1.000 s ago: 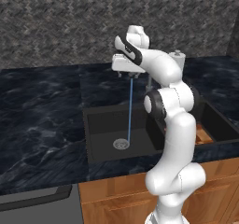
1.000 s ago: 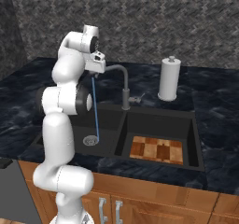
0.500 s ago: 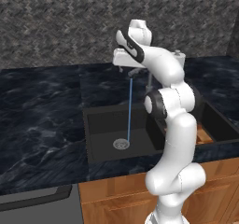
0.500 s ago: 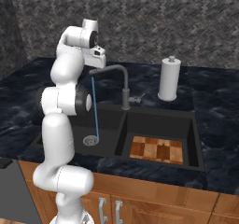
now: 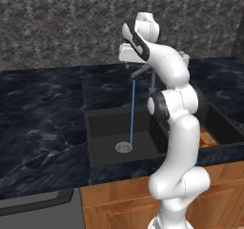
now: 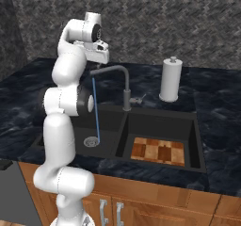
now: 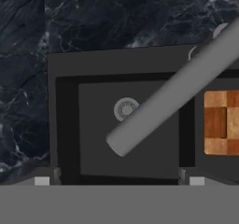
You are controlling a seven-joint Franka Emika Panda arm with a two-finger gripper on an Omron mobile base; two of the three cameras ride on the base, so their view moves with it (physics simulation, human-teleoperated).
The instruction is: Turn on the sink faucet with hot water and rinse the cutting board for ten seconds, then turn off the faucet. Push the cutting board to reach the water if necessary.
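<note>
The faucet (image 6: 125, 86) stands behind the divider of the black sink (image 6: 155, 126), its spout (image 5: 142, 71) swung over the left basin. A thin blue stream of water (image 5: 132, 112) falls from it to the round drain (image 6: 91, 141). The checkered cutting board (image 6: 157, 150) lies flat in the right basin, apart from the stream. My gripper (image 5: 127, 62) hangs just above the spout's end, pointing down, open and holding nothing. In the hand view the spout (image 7: 177, 92) crosses above the left basin, the cutting board (image 7: 221, 122) is at the right edge, and my gripper (image 7: 119, 181) is spread wide.
A white paper-towel roll (image 6: 170, 79) stands on the dark marbled counter (image 6: 216, 102) behind the right basin. The faucet's small lever (image 6: 137, 99) juts out at the stem's base. Wooden cabinet fronts (image 6: 155, 201) run below the counter edge.
My hand has lifted slightly above the spout's end. Water keeps running into the left basin and the cutting board has not moved.
</note>
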